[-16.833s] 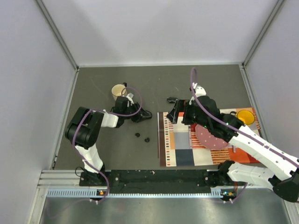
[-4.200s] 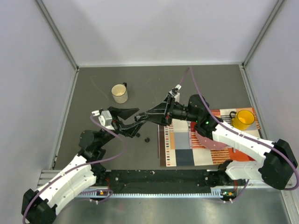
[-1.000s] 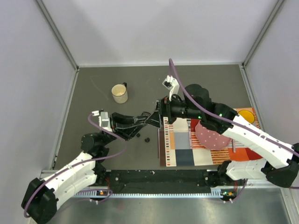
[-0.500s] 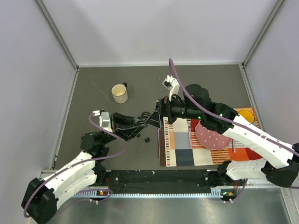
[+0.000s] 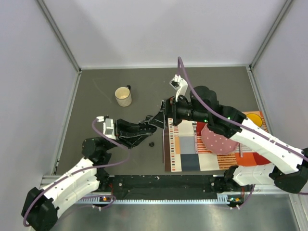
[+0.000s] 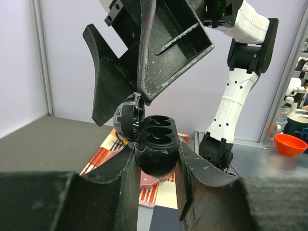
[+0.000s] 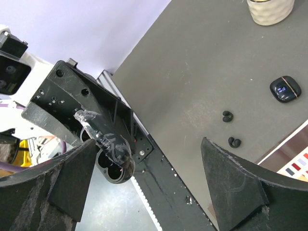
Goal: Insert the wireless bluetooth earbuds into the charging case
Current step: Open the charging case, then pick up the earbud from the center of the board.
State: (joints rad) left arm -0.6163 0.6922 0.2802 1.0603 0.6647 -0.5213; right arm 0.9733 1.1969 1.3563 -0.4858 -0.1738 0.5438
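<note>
- The left gripper (image 6: 156, 166) clamps the charging case (image 6: 158, 137) between both fingers. Its lid (image 6: 128, 118) is open and both wells are empty.
- The right gripper (image 7: 149, 143) is spread wide and carries nothing. One fingertip meets the lid edge.
- Two earbuds (image 7: 226, 116) lie on the table (image 7: 216, 57) below the right gripper, well apart from the case.
- Hold the case level. Centre the right gripper over one earbud before closing.

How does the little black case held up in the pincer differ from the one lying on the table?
The held case is up in the air, clamped in the left pincer; the other case lies flat on the table. The held case has its lid swung open, showing two hollow sockets; the other case is shut. Both are small, black and rounded.
</note>
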